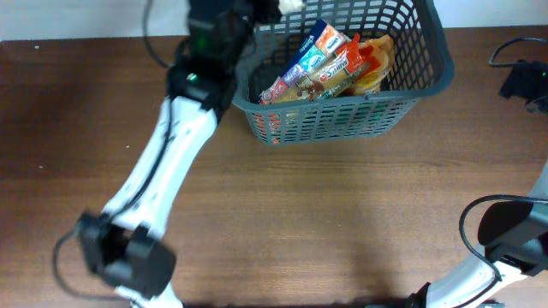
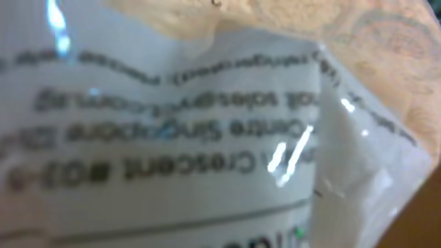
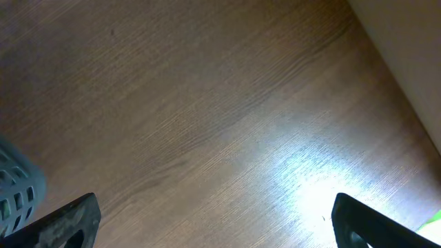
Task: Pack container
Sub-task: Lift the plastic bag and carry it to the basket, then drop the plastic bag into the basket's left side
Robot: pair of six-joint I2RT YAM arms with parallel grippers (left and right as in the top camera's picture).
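Slotted grey plastic basket (image 1: 360, 118) holds glossy packets (image 1: 330, 64) on woodgrain table (image 1: 342, 214)

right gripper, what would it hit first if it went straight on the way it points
Probably the wooden table: nothing shows between the open right gripper and the wood. The basket sits off to one side, out of line.
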